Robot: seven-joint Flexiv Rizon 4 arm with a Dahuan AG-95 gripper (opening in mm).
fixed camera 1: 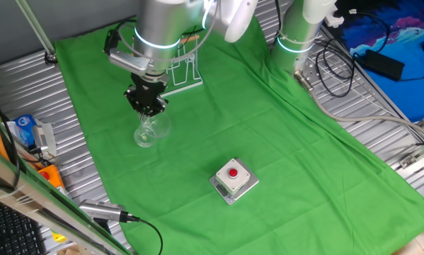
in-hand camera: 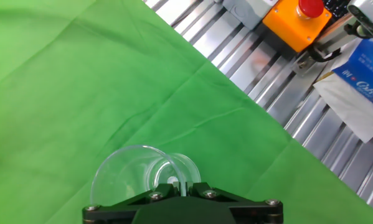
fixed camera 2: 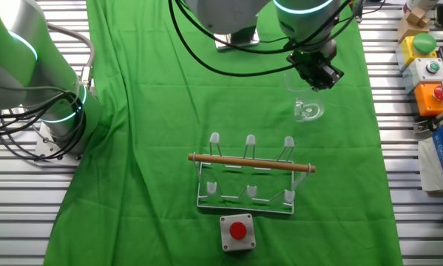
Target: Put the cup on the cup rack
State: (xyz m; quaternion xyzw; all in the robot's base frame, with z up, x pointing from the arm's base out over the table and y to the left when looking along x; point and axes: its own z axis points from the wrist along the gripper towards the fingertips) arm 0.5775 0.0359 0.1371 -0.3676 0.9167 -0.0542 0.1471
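The clear cup [fixed camera 1: 152, 130] hangs tilted just under my gripper [fixed camera 1: 147, 106], close above or on the green cloth; I cannot tell which. It also shows in the other fixed view [fixed camera 2: 308, 110] below the gripper [fixed camera 2: 319, 77]. In the hand view the jaws stand nearly together with a thin clear part of the cup [in-hand camera: 142, 169] between them, so the gripper [in-hand camera: 177, 184] is shut on the cup. The white wire cup rack [fixed camera 2: 247, 177] with its wooden bar stands apart from the cup; in one fixed view the cup rack [fixed camera 1: 185, 74] is behind the gripper.
A grey box with a red button [fixed camera 1: 233, 178] sits on the green cloth [fixed camera 1: 282, 142]; it shows in front of the rack in the other fixed view [fixed camera 2: 237, 233]. An orange box [in-hand camera: 296, 23] and a blue-white packet [in-hand camera: 360, 81] lie off the cloth on the metal table.
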